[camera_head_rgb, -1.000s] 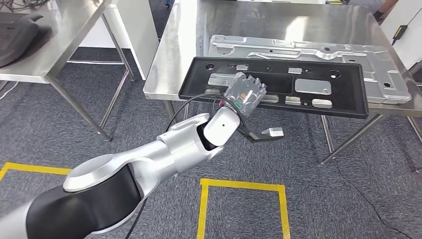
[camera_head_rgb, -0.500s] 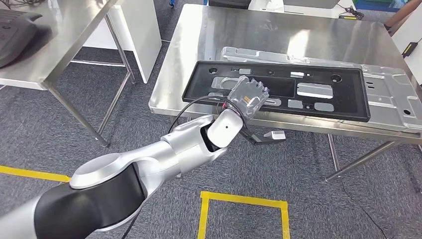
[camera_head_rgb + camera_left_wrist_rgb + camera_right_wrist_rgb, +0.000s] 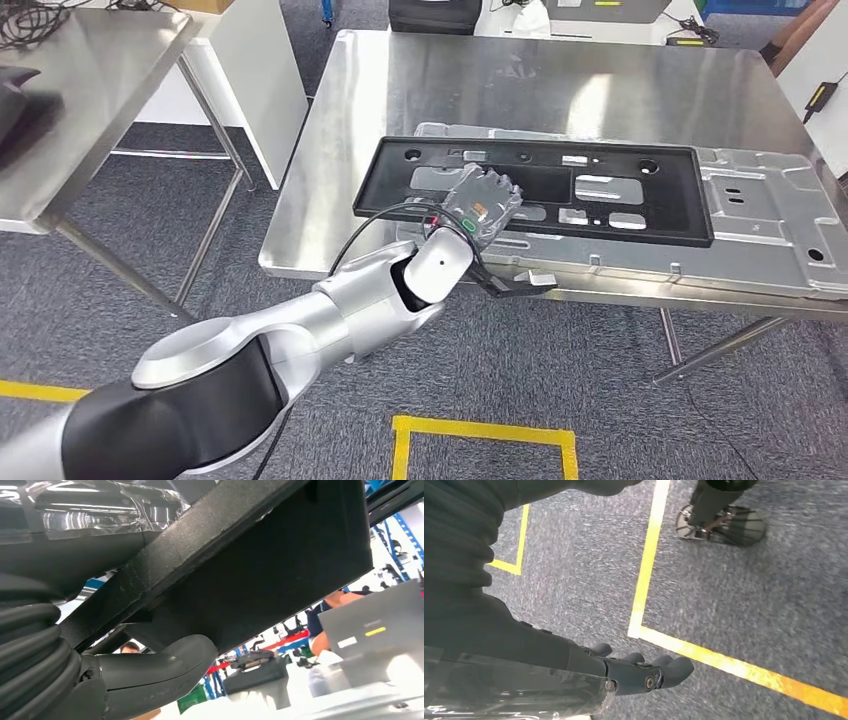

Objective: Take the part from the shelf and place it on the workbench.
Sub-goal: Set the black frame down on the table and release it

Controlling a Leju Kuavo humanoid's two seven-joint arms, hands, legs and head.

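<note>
Nearest, the left arm [image 3: 300,330], silver with a dark shoulder shell, reaching forward from low in the head view. Next, the left hand [image 3: 482,205], clamped on the near long edge of the part [image 3: 530,187]: the left wrist view shows its thick thumb [image 3: 165,672] under the dark underside of the part [image 3: 260,575] with the fingers above (hold judged firm, though the fingertips themselves are hidden). Item: the part, a long black rectangular frame with cut-outs, long axis running across the robot's front, parallel to the near edge of the workbench [image 3: 330,150]. It extends from the hand mostly toward the robot's right and lies over a silver stamped panel [image 3: 760,225] already on the bench; whether it rests on that panel or hangs just above cannot be told. Right hand [image 3: 644,672]: hanging over grey carpet with a yellow floor line [image 3: 649,565], fingers extended and holding nothing, well apart from the part. Judgement: the left hand alone governs the set-down; the release calls for lowering flat, the far end unsupported.
</note>
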